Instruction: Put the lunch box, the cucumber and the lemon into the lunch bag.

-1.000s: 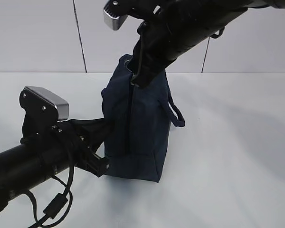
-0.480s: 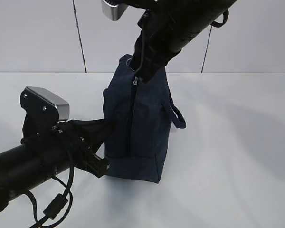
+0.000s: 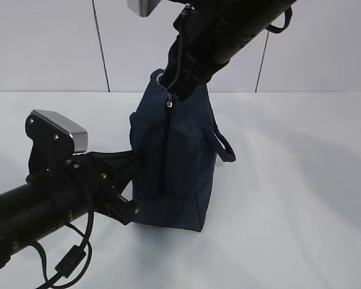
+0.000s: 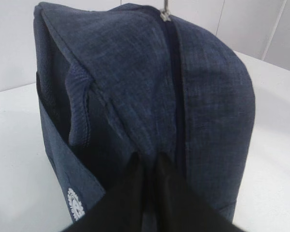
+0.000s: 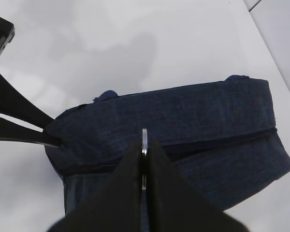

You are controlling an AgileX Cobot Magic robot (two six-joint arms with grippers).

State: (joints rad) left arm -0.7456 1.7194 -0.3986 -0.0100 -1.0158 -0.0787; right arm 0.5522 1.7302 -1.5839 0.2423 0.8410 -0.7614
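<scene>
Both sets of jaws were clenched: the left gripper (image 4: 147,166) pinched a fold of fabric low on the end of the boxy dark navy fabric lunch bag (image 3: 174,162), and the right gripper (image 5: 144,145) nipped the silver zipper pull (image 5: 144,137) at that bag's top. The bag stood upright on the white desk (image 3: 301,192), one loop handle (image 3: 224,144) hanging off its right side.

Matte black arms (image 3: 30,214), silver wrist cameras (image 3: 63,129), dangling cables (image 3: 69,262)
</scene>
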